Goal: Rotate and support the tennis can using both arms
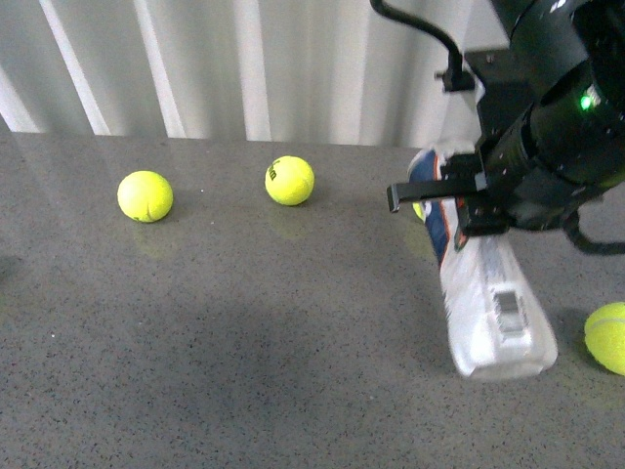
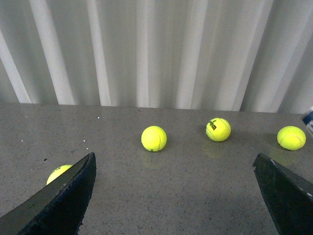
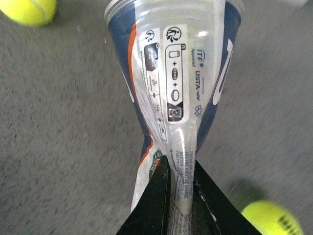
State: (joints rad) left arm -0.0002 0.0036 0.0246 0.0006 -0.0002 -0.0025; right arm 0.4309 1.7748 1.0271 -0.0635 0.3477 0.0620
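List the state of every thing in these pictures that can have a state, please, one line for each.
can: dented, pinched flat at its middle.
right fingers: shut on the can.
left fingers: open, holding nothing.
balls: loose on the table, apart from each other.

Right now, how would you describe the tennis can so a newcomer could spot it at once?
Look at the right side of the grey table, under the black right arm. Pinched in its claw is the tennis can, a slanting clear tube with a blue, white and orange label. Its neighbours are round yellow-green tennis balls; it alone is long and see-through.
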